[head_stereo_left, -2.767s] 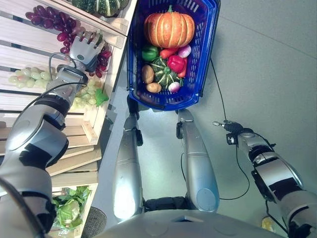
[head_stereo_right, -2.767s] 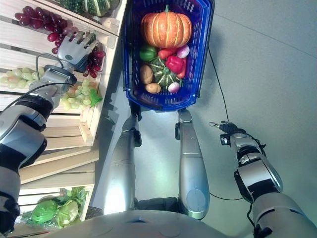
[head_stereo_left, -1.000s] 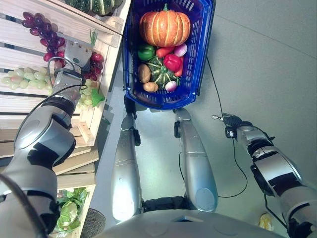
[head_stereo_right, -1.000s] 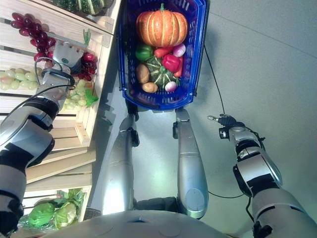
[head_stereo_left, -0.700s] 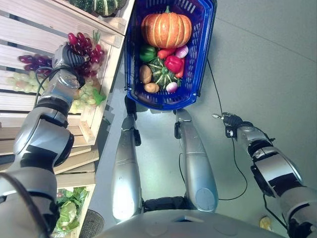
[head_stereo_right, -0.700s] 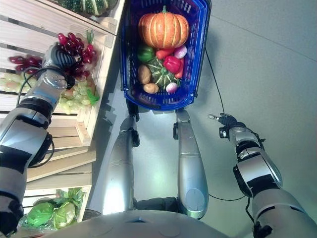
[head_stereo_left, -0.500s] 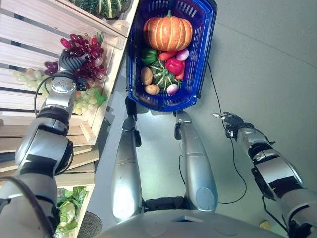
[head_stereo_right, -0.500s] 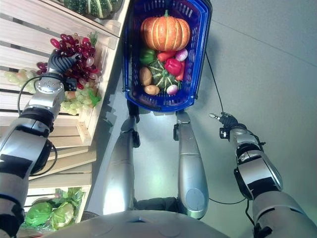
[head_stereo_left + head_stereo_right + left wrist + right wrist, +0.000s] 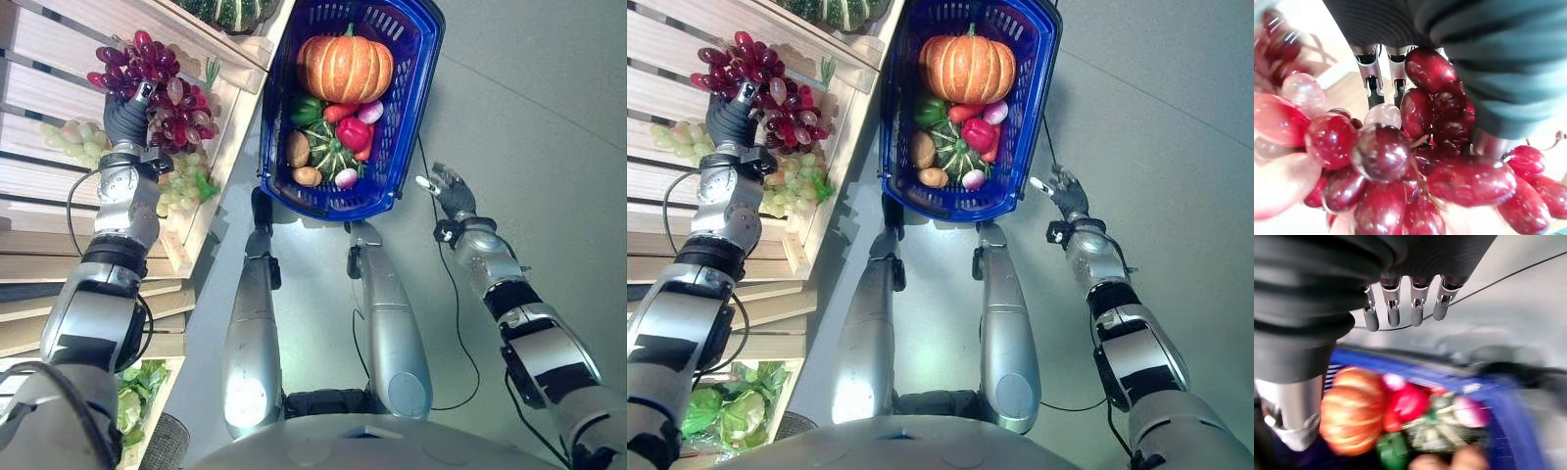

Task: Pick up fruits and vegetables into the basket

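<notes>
Left hand (image 9: 127, 116) fingers clamped on red grapes (image 9: 162, 88), lifted above the crate (image 9: 220, 127); basket (image 9: 411, 108) lies to its right. Right hand (image 9: 449, 191) fingers apart beside the basket.

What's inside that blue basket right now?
The blue basket holds an orange pumpkin, a green pepper, a red pepper, a striped green squash and potatoes. Anything beneath them is covered.

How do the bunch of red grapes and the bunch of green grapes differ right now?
The bunch of red grapes is dark red, while the bunch of green grapes is pale green. The red bunch is gripped in the left hand and held above the wooden crate; the green bunch lies in the crate, untouched. Neither is in the blue plastic basket yet.
</notes>
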